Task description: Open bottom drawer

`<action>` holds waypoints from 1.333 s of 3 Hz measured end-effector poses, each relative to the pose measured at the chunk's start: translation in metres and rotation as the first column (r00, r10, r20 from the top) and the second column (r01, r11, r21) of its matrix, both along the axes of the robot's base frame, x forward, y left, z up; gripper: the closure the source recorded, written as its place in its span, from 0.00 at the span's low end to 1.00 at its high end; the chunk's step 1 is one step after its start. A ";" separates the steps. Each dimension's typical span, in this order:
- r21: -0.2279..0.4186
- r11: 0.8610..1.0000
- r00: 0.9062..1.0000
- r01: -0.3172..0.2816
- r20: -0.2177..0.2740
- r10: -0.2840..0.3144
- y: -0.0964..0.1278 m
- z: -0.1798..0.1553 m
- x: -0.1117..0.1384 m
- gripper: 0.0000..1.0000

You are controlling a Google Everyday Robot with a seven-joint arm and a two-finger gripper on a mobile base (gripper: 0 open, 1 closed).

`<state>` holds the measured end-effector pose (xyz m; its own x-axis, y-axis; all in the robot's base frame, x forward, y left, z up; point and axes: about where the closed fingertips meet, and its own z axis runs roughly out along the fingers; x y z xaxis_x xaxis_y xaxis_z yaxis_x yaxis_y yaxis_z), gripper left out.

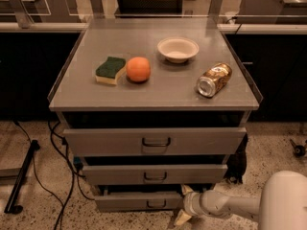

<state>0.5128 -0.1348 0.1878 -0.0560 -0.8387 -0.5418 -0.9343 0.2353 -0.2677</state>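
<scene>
The bottom drawer [139, 201] is the lowest and narrowest grey front of the cabinet, with a small dark loop handle [156, 204] at its centre. It stands out a little from the cabinet body. My gripper [183, 204] is at the right end of this drawer front, just right of the handle, near the floor. Its two pale fingers [186, 190] are spread apart, one above the other, and hold nothing. The white arm [225, 205] reaches in from the lower right.
On the cabinet top [158, 92] lie a green sponge [110, 70], an orange [138, 69], a white bowl [178, 49] and a tipped can [214, 79]. The middle drawer [153, 174] and top drawer [153, 141] sit above. Cables [57, 176] and a stand leg [21, 181] lie at the left.
</scene>
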 end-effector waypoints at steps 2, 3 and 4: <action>-0.015 1.000 0.993 0.026 -0.117 -0.027 0.001 -0.014 0.002 0.00; -0.009 0.999 0.983 0.040 -0.179 -0.042 -0.002 -0.021 0.002 0.00; -0.006 0.999 0.972 0.053 -0.231 -0.053 -0.004 -0.024 0.000 0.00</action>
<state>0.5125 -0.1392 0.1635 -0.2238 -0.8309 -0.5094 -0.9571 0.2861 -0.0462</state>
